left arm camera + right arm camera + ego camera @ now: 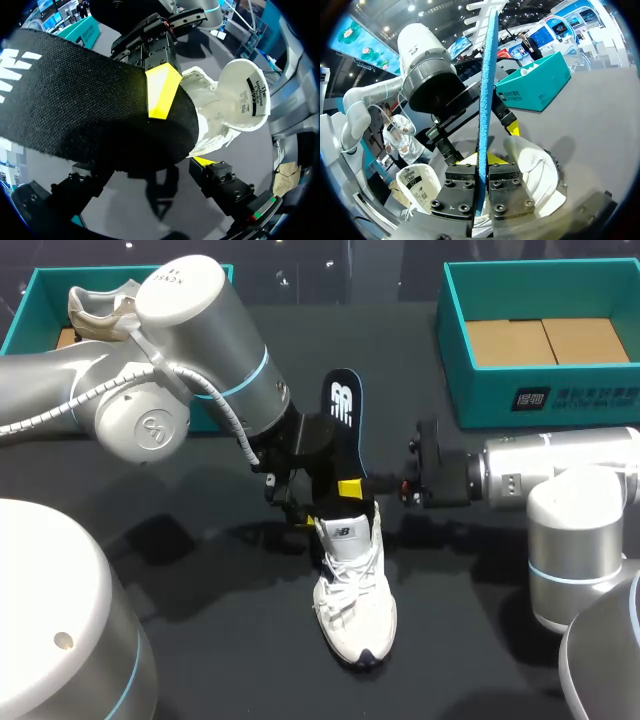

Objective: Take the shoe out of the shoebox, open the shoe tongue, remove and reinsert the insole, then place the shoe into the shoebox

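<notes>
The insole (340, 425) stands on end over the heel opening of the white shoe (355, 600), which lies on the counter (200, 640). My right pincer (480, 170) pinches the insole's lower part. It looks light and floppy, so I judge a low grip best. My left pincer (150, 167) is spread at the shoe.

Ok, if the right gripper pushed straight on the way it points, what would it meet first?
Probably the left gripper, open astride the same black fabric-topped insole that the right gripper clamps. The white lace-up shoe sits lower. Depth is unclear.
</notes>
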Motion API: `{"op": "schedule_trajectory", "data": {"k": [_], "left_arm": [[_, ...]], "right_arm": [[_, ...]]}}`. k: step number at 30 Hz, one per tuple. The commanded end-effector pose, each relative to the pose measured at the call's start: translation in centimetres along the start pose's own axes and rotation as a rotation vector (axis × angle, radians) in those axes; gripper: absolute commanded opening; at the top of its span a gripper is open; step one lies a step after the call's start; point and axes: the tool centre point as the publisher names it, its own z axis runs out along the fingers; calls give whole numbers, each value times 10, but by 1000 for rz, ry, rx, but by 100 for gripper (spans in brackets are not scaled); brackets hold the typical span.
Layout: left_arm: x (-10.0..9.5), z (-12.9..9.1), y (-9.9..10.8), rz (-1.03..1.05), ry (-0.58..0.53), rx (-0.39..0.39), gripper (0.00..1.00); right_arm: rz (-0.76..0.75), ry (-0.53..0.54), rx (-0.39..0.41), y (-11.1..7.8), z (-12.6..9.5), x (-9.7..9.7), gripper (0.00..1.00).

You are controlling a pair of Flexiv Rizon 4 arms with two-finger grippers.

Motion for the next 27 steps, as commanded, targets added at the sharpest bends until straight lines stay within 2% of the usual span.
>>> {"op": "schedule_trajectory", "data": {"k": [1, 14, 27], "left_arm": [[0, 1, -1, 0, -1, -1, 100], [0, 1, -1, 0, -1, -1, 100], [0, 1, -1, 0, -1, -1, 100]], "right_arm": [[9, -10, 8, -7, 0, 4, 0], [65, -10, 27, -24, -2, 13, 0], [95, 7, 35, -31, -2, 7, 0]]}}
